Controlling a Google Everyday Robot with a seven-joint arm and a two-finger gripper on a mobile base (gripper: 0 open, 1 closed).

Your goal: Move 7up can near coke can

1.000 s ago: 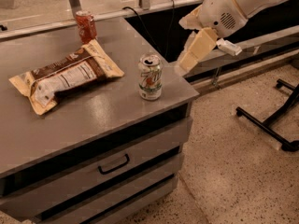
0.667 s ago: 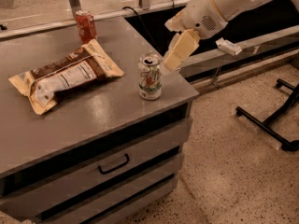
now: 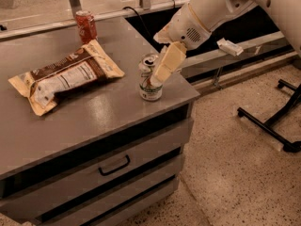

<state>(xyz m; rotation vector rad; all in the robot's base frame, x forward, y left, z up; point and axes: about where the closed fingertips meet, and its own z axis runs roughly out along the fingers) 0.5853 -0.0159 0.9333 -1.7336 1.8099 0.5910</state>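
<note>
The 7up can, white and silver with green lettering, stands upright near the front right corner of the grey counter. The coke can, red with a silver top, stands upright at the counter's back edge, far from the 7up can. My gripper comes down from the upper right on the white arm and lies right against the 7up can's upper right side, covering part of it. The can stands on the counter.
A brown and cream snack bag lies flat to the left of the 7up can. The counter has drawers below with a black handle. A black chair base stands on the speckled floor at the right. A dark recess lies behind the counter's right edge.
My gripper has moved left and down from beside the counter's right edge until it overlaps the 7up can. Both cans and the bag have stayed in place.
</note>
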